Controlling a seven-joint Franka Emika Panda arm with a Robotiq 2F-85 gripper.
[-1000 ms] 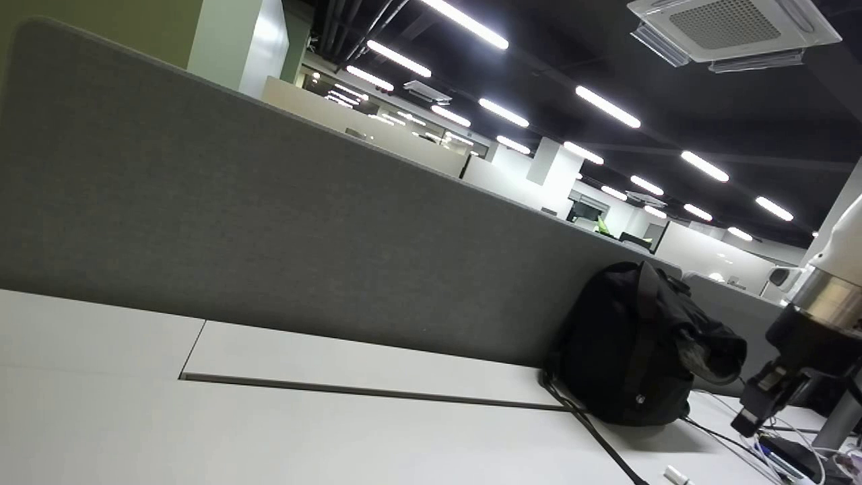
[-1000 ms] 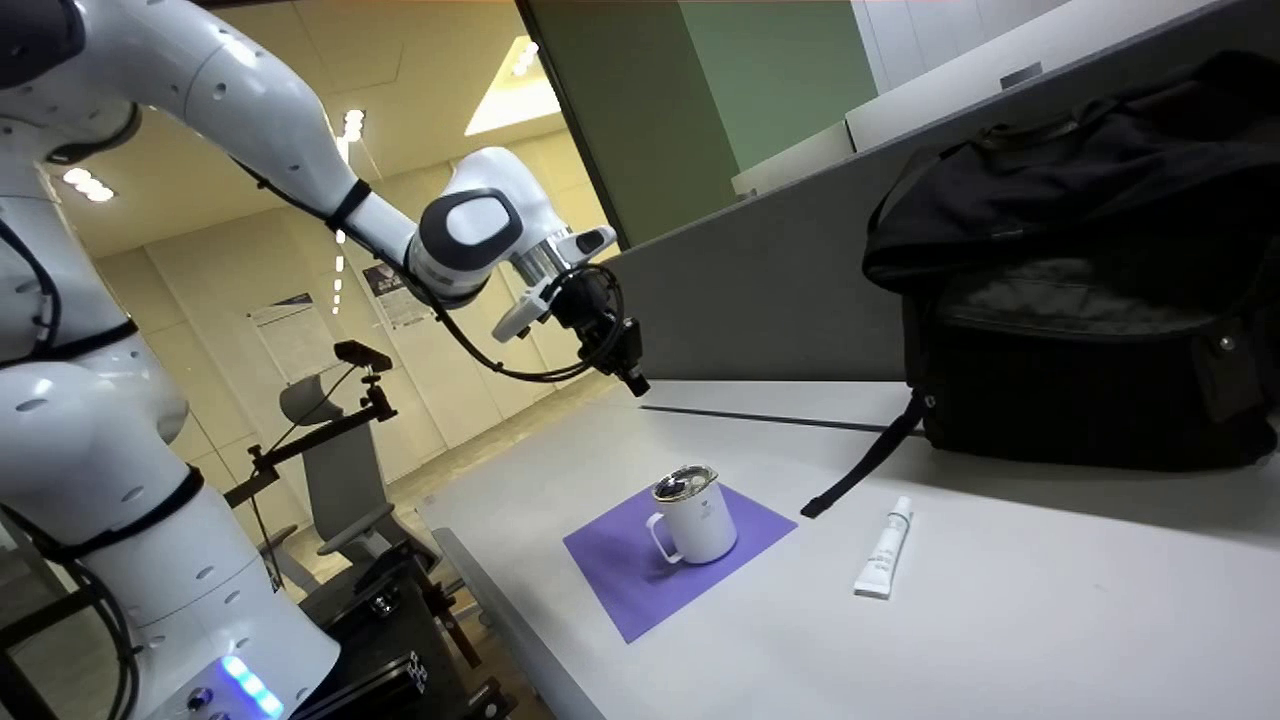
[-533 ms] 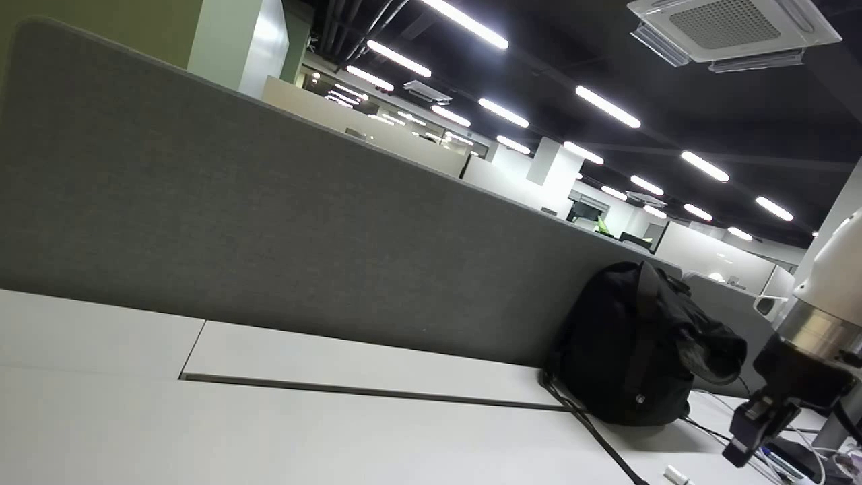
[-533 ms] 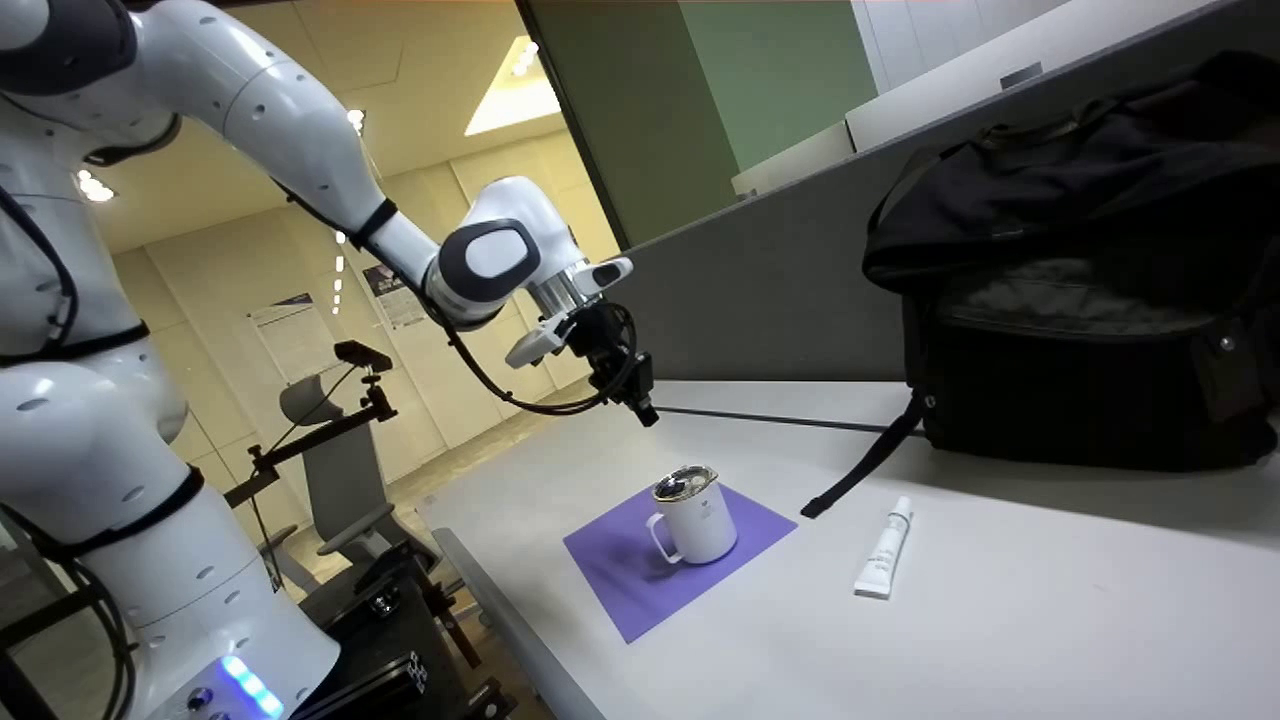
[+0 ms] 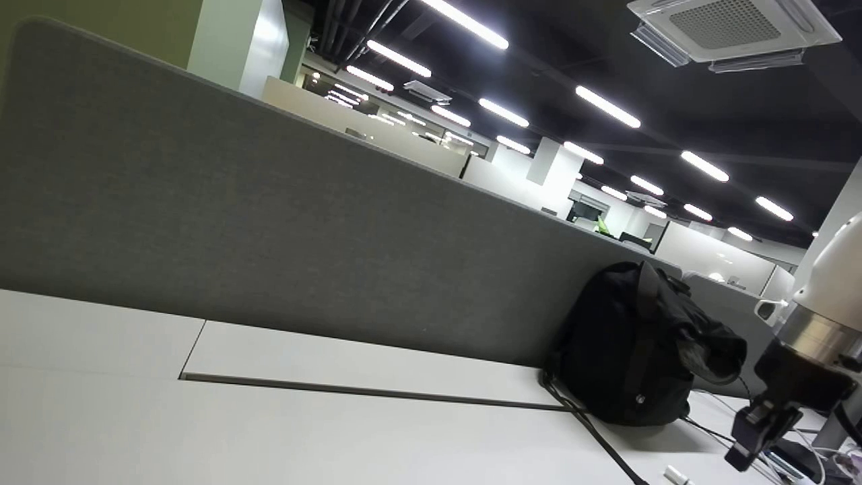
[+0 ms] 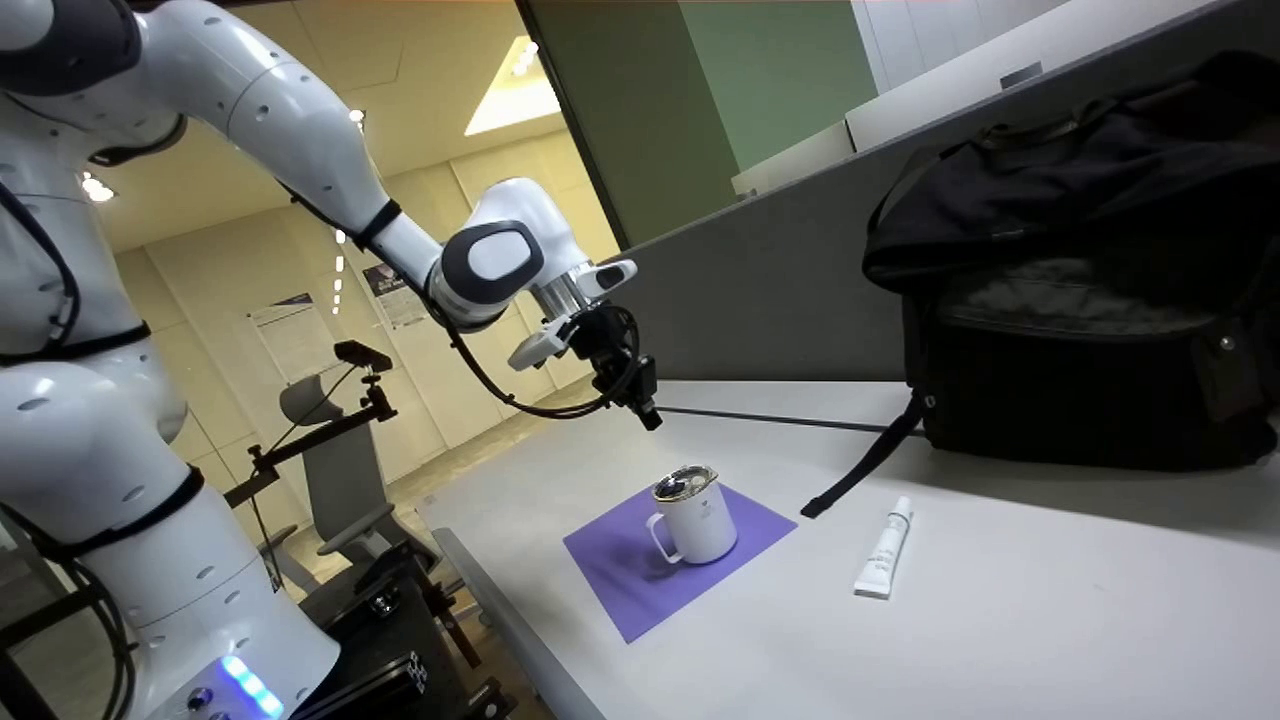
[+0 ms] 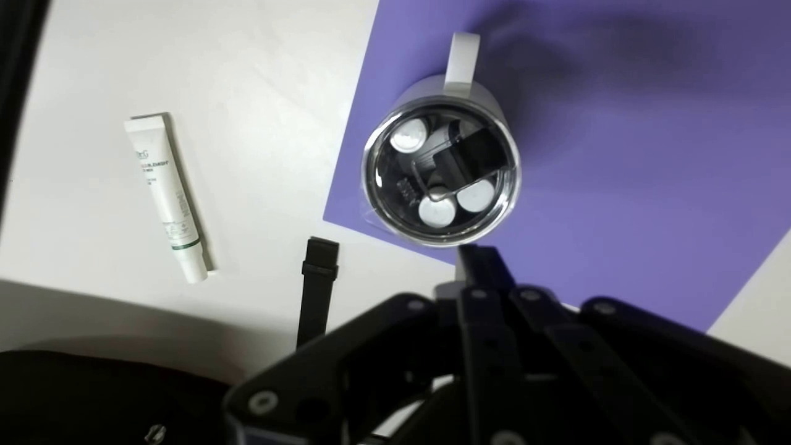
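Since we lowered gripper (image 6: 650, 424) toward mug (image 6: 703, 525) | we're closer, no contact | jaws together, empty | mug near edge of purple sheet (image 6: 632, 592) facing white tube (image 6: 884, 553)

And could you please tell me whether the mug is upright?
Upright: the white mug stands on the purple sheet, its clear lid on top.

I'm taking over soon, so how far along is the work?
Apparently still under way: the white mug stands on the purple sheet, lid on. In hand: nothing; the gripper is shut, empty and clear of the mug. Possibly left: anything involving the white tube, lying off the sheet.
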